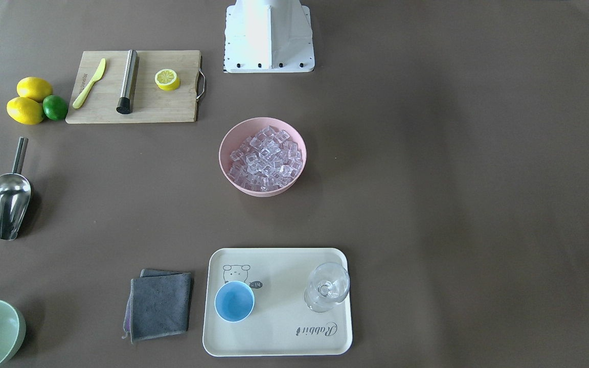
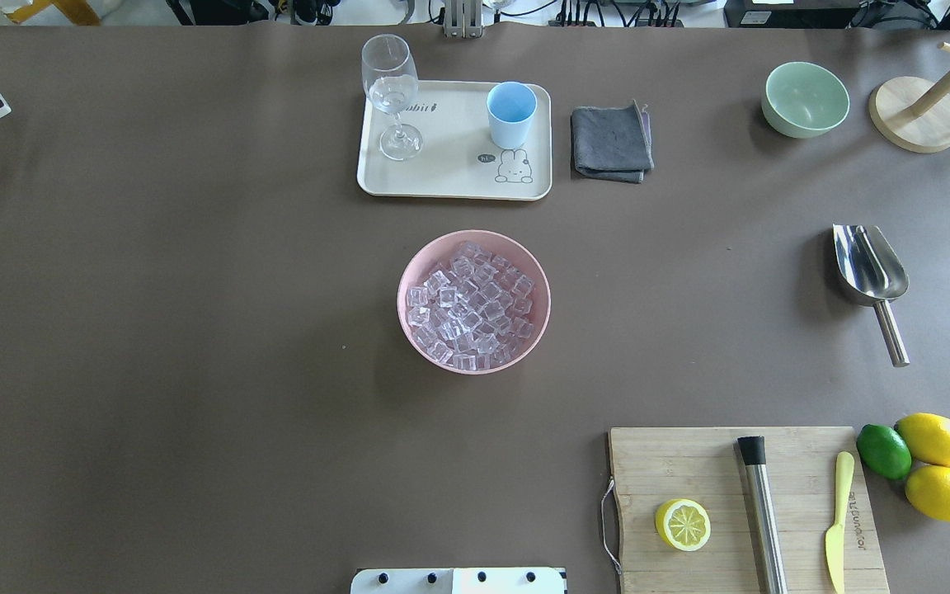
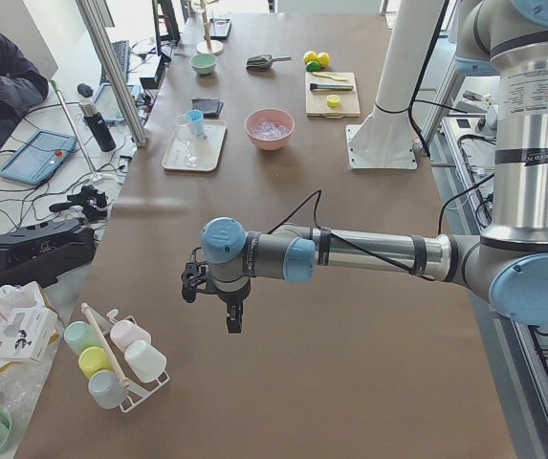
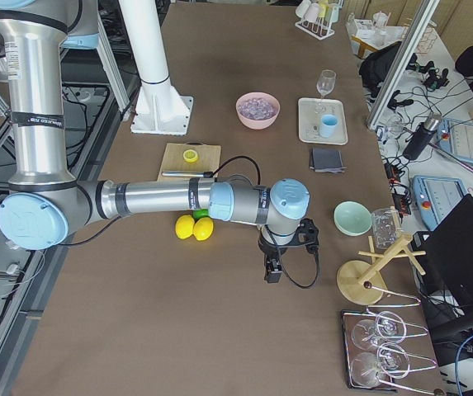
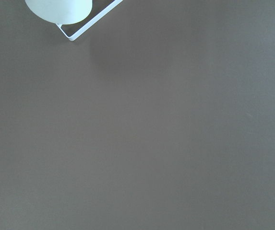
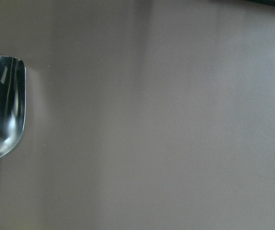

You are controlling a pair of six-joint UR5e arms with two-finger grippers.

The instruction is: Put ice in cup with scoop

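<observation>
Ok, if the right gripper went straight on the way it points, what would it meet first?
Probably bare table. The right gripper points down, and its wrist view shows only brown tabletop ahead; the scoop lies at that view's left edge, likely off the line, though depth is unclear.

I'm looking at one long table (image 2: 195, 346) under a flat brown matte covering, and it runs the full length of both side views. The light is soft and even and the shadows are faint, with a pale sheen on the covering in the right wrist view. Aluminium posts (image 3: 111, 67) rise along the operators' edge. Past them I see a white side bench (image 3: 6, 206) strewn with black cables, a blue-cased tablet (image 3: 36, 156) lying on it, and a black monitor (image 4: 467, 252) towards the other end.
</observation>
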